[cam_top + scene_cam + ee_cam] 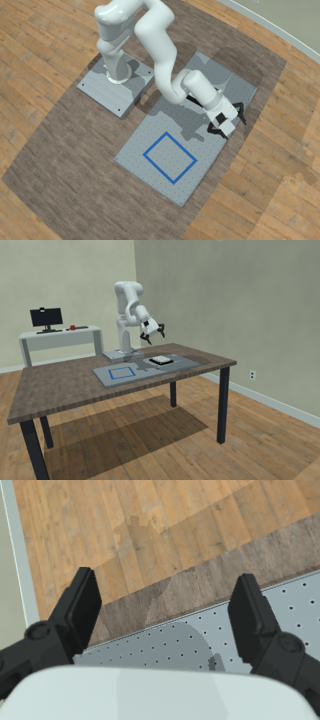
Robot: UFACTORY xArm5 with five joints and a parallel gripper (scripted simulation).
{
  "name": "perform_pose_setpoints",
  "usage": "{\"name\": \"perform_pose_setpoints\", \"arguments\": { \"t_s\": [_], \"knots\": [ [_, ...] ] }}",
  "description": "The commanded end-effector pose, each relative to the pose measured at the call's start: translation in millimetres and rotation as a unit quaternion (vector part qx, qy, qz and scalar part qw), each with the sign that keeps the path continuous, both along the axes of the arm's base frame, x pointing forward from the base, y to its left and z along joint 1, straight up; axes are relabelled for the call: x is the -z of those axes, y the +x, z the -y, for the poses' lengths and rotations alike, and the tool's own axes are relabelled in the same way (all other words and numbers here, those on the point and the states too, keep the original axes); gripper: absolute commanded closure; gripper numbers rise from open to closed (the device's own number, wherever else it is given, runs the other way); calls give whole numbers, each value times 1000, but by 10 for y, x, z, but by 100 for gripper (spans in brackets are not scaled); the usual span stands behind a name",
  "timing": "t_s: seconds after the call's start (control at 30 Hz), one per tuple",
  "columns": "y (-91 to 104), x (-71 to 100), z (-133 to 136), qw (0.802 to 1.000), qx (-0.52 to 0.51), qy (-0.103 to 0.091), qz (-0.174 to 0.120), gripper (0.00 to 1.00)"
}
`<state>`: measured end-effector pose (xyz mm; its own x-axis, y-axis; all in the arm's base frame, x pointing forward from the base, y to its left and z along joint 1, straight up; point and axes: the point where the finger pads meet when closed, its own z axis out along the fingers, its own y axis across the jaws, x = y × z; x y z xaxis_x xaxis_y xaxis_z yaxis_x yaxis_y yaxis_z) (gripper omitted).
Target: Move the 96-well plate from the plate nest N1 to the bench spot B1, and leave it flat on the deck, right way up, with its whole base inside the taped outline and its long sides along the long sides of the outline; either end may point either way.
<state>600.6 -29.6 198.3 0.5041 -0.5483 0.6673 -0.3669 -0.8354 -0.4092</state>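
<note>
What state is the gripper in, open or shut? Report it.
Open. In the wrist view the gripper has its two black fingers spread wide, with only deck plate, table and floor visible between them.
</note>
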Motion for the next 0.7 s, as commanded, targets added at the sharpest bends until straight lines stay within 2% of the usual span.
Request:
{"name": "perform_pose_setpoints", "arguments": {
  "t_s": [0.0,0.03,0.13,0.27,0.37,0.57,0.67],
  "knots": [
    [-38,66,-121,1000,-14,-4,-23,0],
    [-56,95,-136,1000,-15,-3,-23,0],
    [-118,177,-291,997,-36,-12,-62,0],
    [-169,244,-328,997,-38,-11,-62,0],
    [-244,322,-476,993,-60,-20,-100,0],
    [-298,380,-509,993,-62,-19,-100,0],
    [-386,453,-648,986,-84,-29,-138,0]
  ]
}}
